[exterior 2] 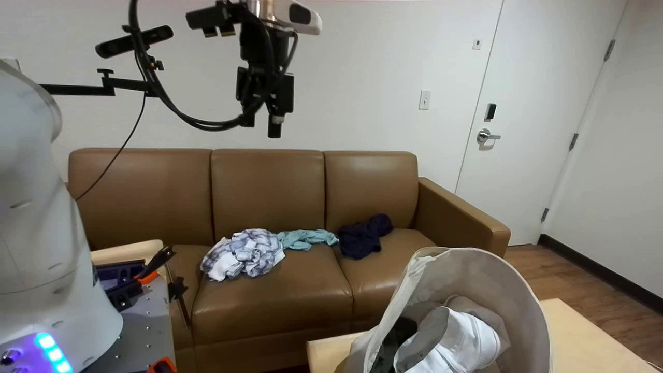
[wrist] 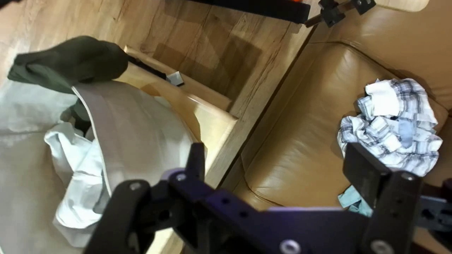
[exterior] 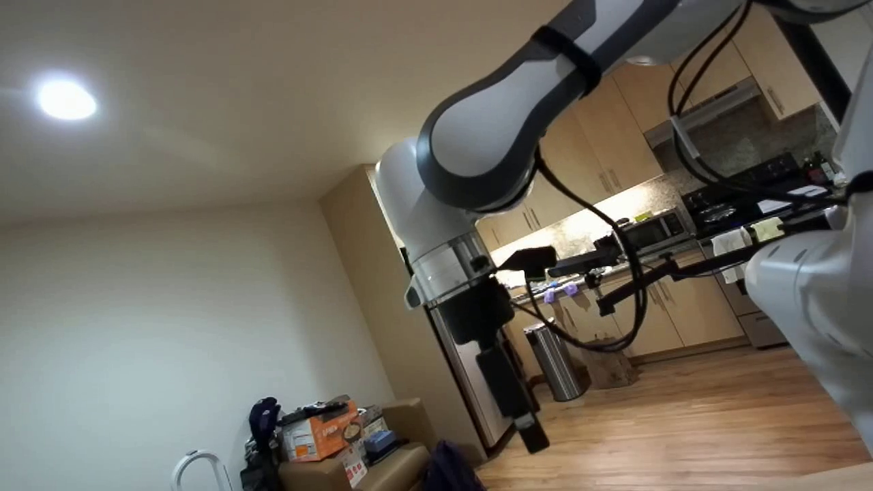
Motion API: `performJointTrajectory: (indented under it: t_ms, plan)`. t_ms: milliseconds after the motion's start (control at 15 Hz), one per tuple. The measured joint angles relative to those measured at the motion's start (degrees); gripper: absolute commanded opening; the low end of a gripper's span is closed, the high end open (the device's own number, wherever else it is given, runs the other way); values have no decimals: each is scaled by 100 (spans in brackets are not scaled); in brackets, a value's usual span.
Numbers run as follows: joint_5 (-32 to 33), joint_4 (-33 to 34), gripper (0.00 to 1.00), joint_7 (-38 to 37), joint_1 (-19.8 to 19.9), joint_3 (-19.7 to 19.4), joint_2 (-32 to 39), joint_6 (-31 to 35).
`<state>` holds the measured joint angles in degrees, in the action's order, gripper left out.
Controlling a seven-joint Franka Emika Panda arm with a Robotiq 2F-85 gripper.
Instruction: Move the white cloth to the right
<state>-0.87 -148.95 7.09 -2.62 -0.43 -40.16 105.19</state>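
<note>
A white cloth (exterior 2: 456, 342) lies crumpled inside a fabric hamper (exterior 2: 497, 264); it also shows in the wrist view (wrist: 79, 187) at the left. A white and blue-grey plaid cloth (exterior 2: 248, 254) lies bunched on the brown sofa (exterior 2: 274, 300), and shows at the right of the wrist view (wrist: 399, 127). My gripper (exterior 2: 261, 127) hangs in the air, high above the sofa and apart from all cloths. In the wrist view the gripper (wrist: 275, 150) has its fingers wide apart with nothing between them. The gripper (exterior: 532, 436) also shows in an exterior view, without any cloth.
A teal cloth (exterior 2: 306, 239) and a navy cloth (exterior 2: 362, 238) lie on the sofa beside the plaid one. A dark green cloth (wrist: 77, 63) hangs at the hamper's rim. The hamper stands on a light wooden table (wrist: 215, 130) in front of the sofa.
</note>
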Motion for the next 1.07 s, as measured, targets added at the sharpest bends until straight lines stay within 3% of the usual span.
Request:
performJointTrajectory:
  t_ms: [400, 667, 1067]
  plan:
    - [-20, 640, 100, 577, -913, 387, 2181, 1365]
    - [-20, 1469, 100, 1064, -1199, 719, 3549, 1632]
    - [29, 1718, 100, 1219, -1157, 707, 3823, 1588]
